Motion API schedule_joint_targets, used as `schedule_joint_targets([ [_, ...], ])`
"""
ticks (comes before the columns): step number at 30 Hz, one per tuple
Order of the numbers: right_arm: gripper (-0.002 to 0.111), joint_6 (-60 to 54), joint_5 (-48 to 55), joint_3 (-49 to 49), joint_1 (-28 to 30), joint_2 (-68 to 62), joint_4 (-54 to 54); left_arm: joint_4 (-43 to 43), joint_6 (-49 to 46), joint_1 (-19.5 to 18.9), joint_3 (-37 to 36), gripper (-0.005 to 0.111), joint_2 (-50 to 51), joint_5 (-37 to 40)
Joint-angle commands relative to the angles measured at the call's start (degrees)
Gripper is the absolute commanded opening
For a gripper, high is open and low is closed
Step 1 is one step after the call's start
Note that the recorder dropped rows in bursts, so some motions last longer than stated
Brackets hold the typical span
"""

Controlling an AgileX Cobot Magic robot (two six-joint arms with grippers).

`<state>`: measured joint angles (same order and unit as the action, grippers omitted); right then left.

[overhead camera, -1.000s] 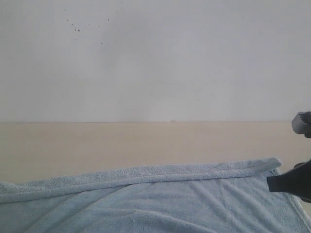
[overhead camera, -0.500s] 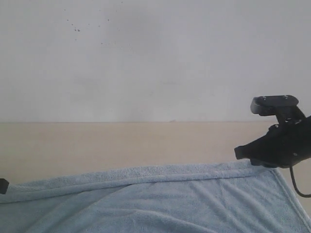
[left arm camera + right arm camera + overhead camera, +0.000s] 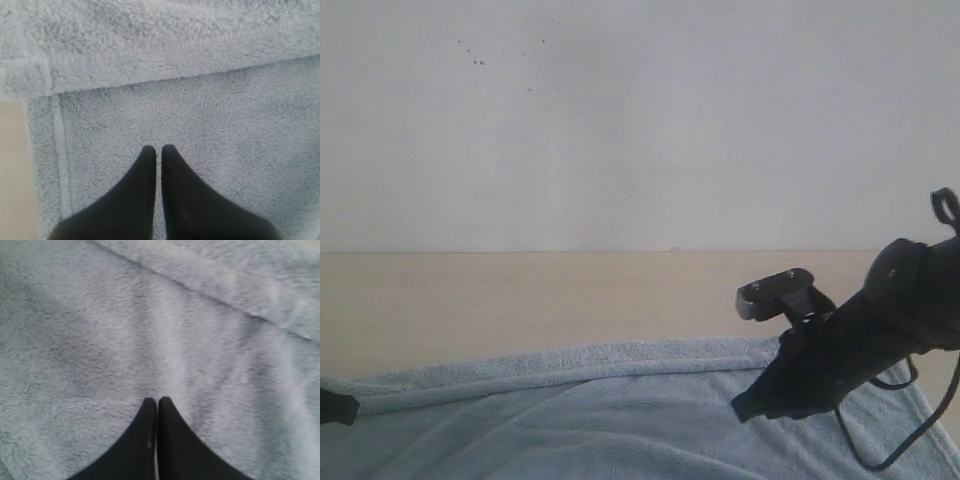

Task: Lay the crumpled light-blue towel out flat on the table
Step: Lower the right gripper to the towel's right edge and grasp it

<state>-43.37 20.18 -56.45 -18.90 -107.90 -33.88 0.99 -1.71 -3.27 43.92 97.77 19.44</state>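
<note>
The light-blue towel (image 3: 580,420) lies over the near part of the table (image 3: 520,300), with soft wrinkles and its far edge folded over in a long band (image 3: 570,362). My right gripper (image 3: 745,408) points down and left over the towel's right part. In the right wrist view it (image 3: 157,400) is shut with nothing between the fingers, just above the fleece (image 3: 100,340). Only the tip of my left gripper (image 3: 335,408) shows at the far left. In the left wrist view it (image 3: 158,149) is shut and empty over the towel (image 3: 225,125), near the hemmed side edge (image 3: 57,150).
Bare beige tabletop stretches behind the towel up to the white wall (image 3: 640,120). A strip of table (image 3: 12,175) shows beside the towel's side edge in the left wrist view. The right arm's black cable (image 3: 890,455) hangs over the towel's right corner.
The right arm has swung in from the right edge, leftward and down over the towel. The left gripper's tip has come into view at the far left. The towel's far right corner now lies flatter.
</note>
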Motion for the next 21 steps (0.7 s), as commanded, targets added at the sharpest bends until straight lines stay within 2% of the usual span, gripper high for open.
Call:
schedule_joint_targets([
  [1, 0.000, -1.3, -0.9, -0.3, -3.0, -3.4, -0.3, 0.2, -0.1, -0.2, 0.4, 0.004, 0.2, -1.8],
  [10, 0.000, -1.3, -1.0, -0.3, -3.6, -5.9, -0.3, 0.2, -0.1, -0.2, 0.4, 0.004, 1.0, -6.0],
  [17, 0.000, -1.6, -1.1, -0.3, -3.6, -5.9, -0.3, 0.2, -0.1, -0.2, 0.4, 0.004, 4.7, -6.6],
  [21, 0.000, -1.7, -1.1, -0.3, -3.6, -5.9, -0.3, 0.2, -0.1, -0.2, 0.4, 0.004, 6.9, -9.5],
])
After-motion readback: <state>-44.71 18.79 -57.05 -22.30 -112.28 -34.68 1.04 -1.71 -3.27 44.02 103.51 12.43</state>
